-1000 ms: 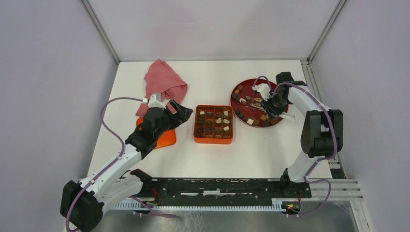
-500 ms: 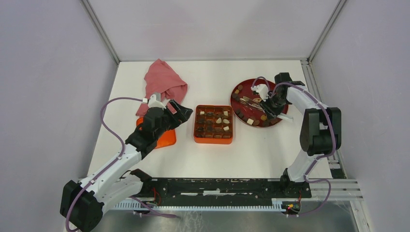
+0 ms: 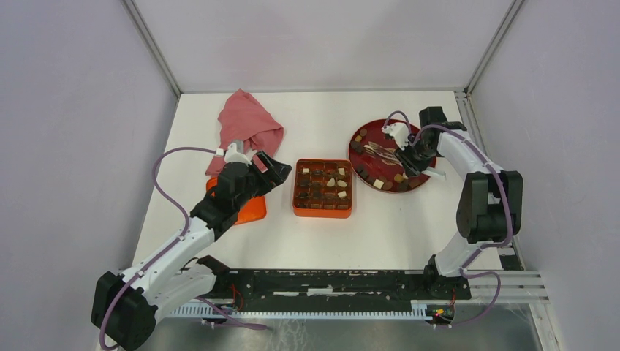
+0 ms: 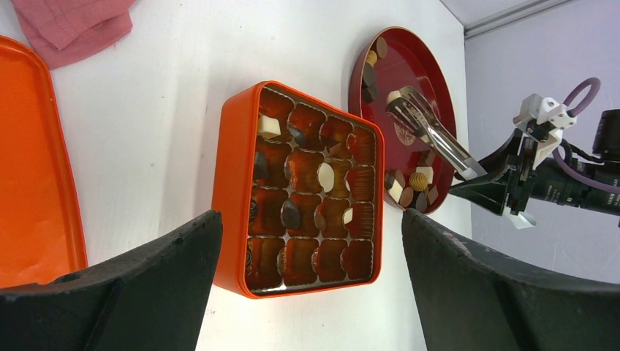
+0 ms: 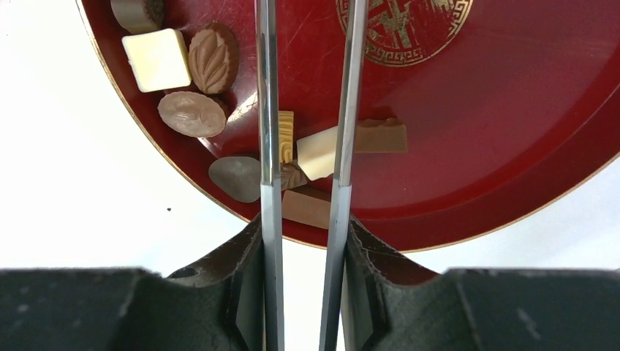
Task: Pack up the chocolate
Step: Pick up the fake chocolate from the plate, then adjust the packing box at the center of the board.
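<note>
A: Top view first. What differs from a second ago?

B: Only the right side. The right gripper [image 3: 411, 158] has moved a touch toward the far side of the dark red plate [image 3: 374, 126]. The metal tongs [image 3: 382, 151] it carries now lie a little farther back across the plate, tips pointing left. The left gripper [image 3: 280, 174] hangs where it was, over the edge of the orange lid [image 3: 248, 210] and just beside the orange box [image 3: 322, 213]. Box, lid and the pink cloth [image 3: 247, 126] have not shifted on the table [image 3: 395, 227].

A: And the chocolate [image 3: 379, 183]?

B: Part of it sits in the box's cells. The rest is scattered on the plate, mostly along its near and left rim.

A: Left wrist view?

B: Its fingers stand spread wide with nothing between them, and the box lies beyond them. Some cells hold dark or cream pieces. The tong tips rest by a cream piece on the plate, but it is not clear whether they pinch it.

A: Right wrist view?

B: The fingers press on the tongs' two arms, which run up across the plate with a gap between them. The tips are out of view. A cream block and a striped piece lie on the plate under that gap. A white square, a leaf-shaped piece and an oval one sit off to the left.
</note>
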Available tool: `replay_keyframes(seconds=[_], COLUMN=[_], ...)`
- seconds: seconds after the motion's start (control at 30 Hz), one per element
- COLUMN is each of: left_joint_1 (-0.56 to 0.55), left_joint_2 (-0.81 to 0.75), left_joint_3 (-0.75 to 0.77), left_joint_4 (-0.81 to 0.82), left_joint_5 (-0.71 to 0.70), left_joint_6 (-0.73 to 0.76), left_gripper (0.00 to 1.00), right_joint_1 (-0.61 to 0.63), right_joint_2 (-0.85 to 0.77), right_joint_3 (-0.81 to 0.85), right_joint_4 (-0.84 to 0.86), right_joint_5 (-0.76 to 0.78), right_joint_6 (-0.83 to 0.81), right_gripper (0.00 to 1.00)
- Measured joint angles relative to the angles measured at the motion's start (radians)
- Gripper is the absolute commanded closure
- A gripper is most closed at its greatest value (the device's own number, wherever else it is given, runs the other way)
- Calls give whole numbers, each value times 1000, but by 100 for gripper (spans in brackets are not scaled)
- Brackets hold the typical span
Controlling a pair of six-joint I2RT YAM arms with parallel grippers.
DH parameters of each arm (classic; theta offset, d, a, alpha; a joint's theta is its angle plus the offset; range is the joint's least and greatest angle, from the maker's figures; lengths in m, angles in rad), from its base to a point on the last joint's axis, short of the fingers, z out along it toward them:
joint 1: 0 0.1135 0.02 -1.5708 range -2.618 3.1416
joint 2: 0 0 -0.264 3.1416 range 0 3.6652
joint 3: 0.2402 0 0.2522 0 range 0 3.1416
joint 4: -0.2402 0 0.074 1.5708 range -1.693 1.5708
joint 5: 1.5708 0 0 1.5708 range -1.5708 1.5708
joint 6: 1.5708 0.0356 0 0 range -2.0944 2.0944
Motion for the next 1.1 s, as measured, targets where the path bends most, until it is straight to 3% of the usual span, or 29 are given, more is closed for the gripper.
replay_keyframes(seconds=[0.47, 0.83, 1.1], left_joint_1=[-6, -13, -18], left_joint_2=[3, 40, 45], left_joint_3=[0, 0, 0], left_joint_4=[-6, -22, -23], left_joint_5=[0, 0, 0], left_joint_6=[0, 0, 0], left_gripper=[4, 4, 4], right_joint_1=[11, 233, 364], right_joint_2=[-132, -288, -288], right_joint_3=[0, -143, -208], right_joint_4=[-56, -83, -74], right_joint_5=[-135, -305, -281], right_joint_6=[-71, -172, -176], right_gripper=[100, 100, 100])
